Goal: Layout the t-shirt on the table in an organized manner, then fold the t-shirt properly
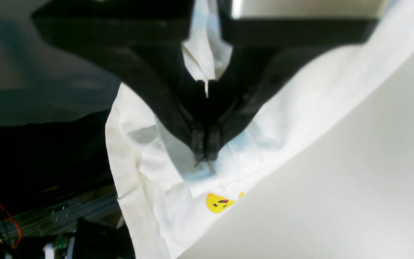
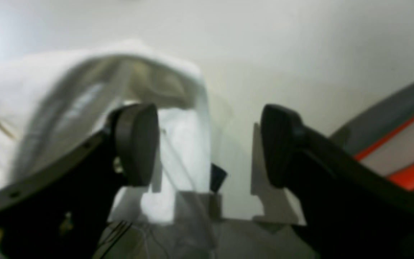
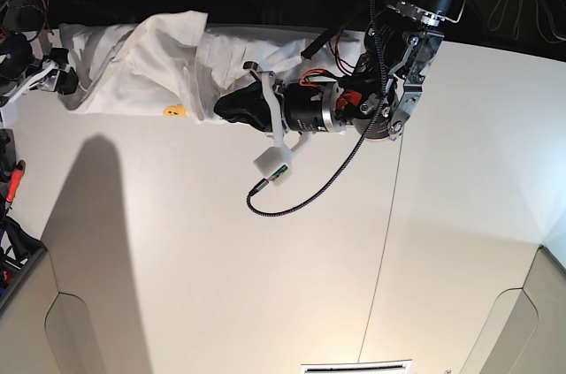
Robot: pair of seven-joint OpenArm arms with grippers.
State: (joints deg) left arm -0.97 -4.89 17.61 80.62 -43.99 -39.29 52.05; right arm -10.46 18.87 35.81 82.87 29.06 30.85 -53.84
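Observation:
The white t-shirt (image 3: 150,56) lies bunched in a long heap along the far edge of the table (image 3: 265,259), with a small yellow print (image 3: 174,110) showing. My left gripper (image 3: 226,109) reaches in from the right and is shut on a fold of the t-shirt (image 1: 149,169); in the left wrist view its closed tips (image 1: 205,153) pinch white cloth just above the yellow print (image 1: 218,202). At the shirt's left end my right gripper (image 3: 62,73) stands open. In the right wrist view its pads (image 2: 137,144) are wide apart, with a raised fold of the t-shirt (image 2: 67,86) beside and partly between them.
A thin dark seam (image 3: 389,215) runs down the table, and rounded cut-outs (image 3: 80,321) mark its near corners. A black cable (image 3: 301,197) loops below the left arm. Wires and red-handled tools (image 3: 13,179) crowd the left edge. Dark equipment lies beyond the far edge.

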